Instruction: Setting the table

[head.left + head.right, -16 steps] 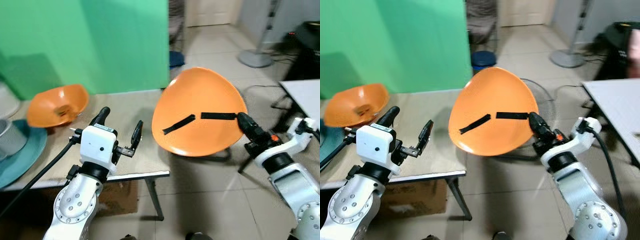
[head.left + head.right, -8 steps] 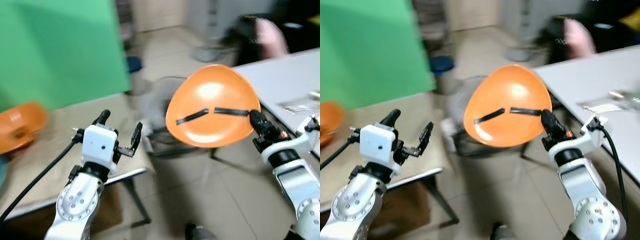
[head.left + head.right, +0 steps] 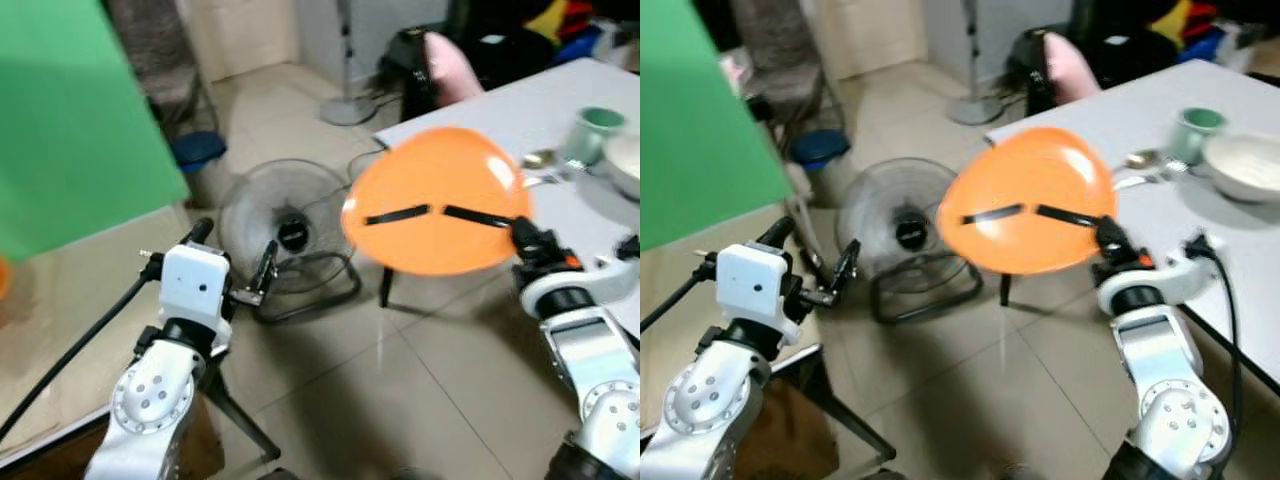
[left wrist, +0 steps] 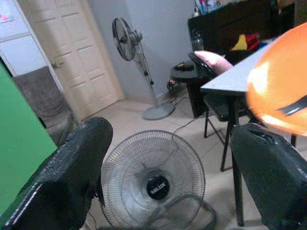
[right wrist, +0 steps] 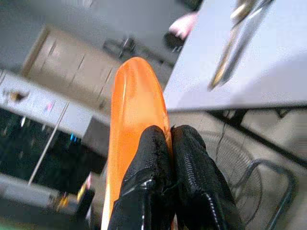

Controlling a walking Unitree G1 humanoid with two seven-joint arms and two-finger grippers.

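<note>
Holding up a big round orange plastic plate (image 3: pixel 435 200), the right gripper (image 3: pixel 527 240) has its two black fingers (image 5: pixel 158 191) pinched tight on the plate's rim. The plate stands almost on its edge in the air, up above the tile floor (image 3: pixel 400 390), and two strips of black tape (image 3: pixel 398 214) cross its face. It hangs just in front of the near corner of a white table (image 3: pixel 1160 110), on the robot's right side.

On that table sit a green cup (image 3: pixel 1193 128), a white bowl (image 3: pixel 1245 165) close beside it, and a shiny spoon (image 3: pixel 1137 159) near the plate's far edge.

The left gripper (image 3: pixel 232 262) is held out in front of the robot with its black fingers (image 4: pixel 72 167) spread wide apart and nothing between them. Past it, a round wire floor fan (image 3: pixel 285 225) stands on the tiles. A tall standing fan (image 4: pixel 132 57) is farther back by a pale door (image 4: pixel 62 52). A green screen (image 3: pixel 70 130) stands on the robot's left, with a brown tabletop (image 3: pixel 60 300) below it.
</note>
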